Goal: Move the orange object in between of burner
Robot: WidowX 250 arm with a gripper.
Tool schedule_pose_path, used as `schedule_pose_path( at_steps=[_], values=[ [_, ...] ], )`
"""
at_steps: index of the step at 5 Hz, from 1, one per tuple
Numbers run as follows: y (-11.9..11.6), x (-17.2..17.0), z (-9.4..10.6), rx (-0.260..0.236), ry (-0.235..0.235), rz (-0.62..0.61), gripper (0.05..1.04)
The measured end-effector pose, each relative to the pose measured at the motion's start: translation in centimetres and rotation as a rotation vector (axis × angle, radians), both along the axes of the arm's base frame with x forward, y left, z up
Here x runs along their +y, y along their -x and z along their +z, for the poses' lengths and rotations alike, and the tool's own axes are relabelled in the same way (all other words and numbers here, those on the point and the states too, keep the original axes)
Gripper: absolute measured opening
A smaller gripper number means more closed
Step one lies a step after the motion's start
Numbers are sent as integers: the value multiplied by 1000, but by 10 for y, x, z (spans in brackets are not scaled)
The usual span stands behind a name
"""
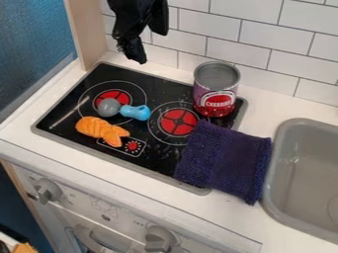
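Note:
My black gripper hangs at the top of the view, left of centre, in front of the tiled wall and above the stove's back edge. The orange object, with a segmented look, lies on the black stovetop's front left part, just in front of the left burner and beside the printed control panel. It is apart from the gripper. The right burner is to the right of it. A blue and grey toy lies partly over the left burner and extends toward the right one.
A cherry can stands at the stove's back right. A dark purple cloth covers the front right corner and part of the counter. The grey sink is at the right, and a wooden post rises at the back left.

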State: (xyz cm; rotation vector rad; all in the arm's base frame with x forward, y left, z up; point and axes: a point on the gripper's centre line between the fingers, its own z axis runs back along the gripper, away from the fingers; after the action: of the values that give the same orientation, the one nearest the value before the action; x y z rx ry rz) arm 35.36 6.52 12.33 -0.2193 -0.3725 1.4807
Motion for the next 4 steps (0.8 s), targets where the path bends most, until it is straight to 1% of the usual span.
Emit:
schedule_pose_path(
  at_steps=[1,2,3,4],
  values=[
    [1,0,-10,30,6,4,1000],
    [8,5,-14,74,-17,32,1000],
    [18,18,-20,103,-15,85,1000],
    [28,23,-34,145,-29,99,1000]
  ],
)
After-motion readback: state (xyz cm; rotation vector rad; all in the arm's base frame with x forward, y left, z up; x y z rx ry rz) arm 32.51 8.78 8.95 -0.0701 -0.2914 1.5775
